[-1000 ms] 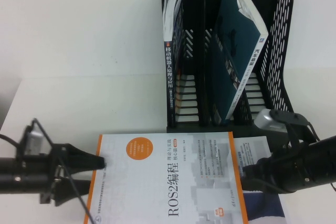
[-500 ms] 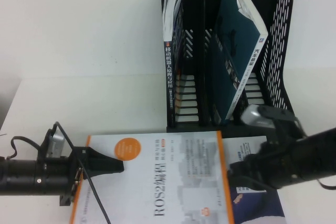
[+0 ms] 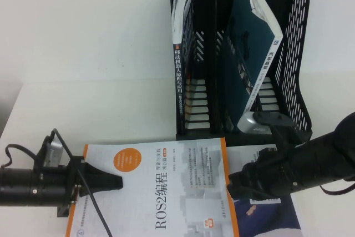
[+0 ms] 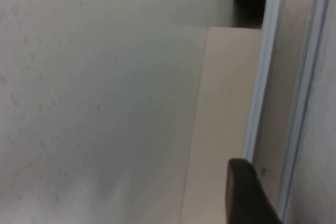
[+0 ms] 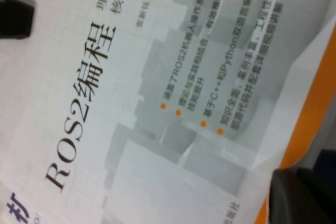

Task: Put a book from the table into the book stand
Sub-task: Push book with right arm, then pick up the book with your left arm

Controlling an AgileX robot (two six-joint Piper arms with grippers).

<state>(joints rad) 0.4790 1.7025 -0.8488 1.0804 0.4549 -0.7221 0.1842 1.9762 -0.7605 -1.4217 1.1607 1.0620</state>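
Book: the ROS2 book lay flat on the bench, in front of the book stand.
Change: over the last second it slid toward the robot's left and rotated slightly.
Left gripper: left gripper, fingers closed on the book's left edge.
Right gripper: right gripper, at the orange spine edge; fingers shut on nothing.
Meaning: apparently repositioning; lift and insertion not yet done.

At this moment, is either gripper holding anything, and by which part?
The left gripper presses on the ROS2 book at its left cover; the right gripper meets its right orange edge. Only the left gripper has a closed hold.
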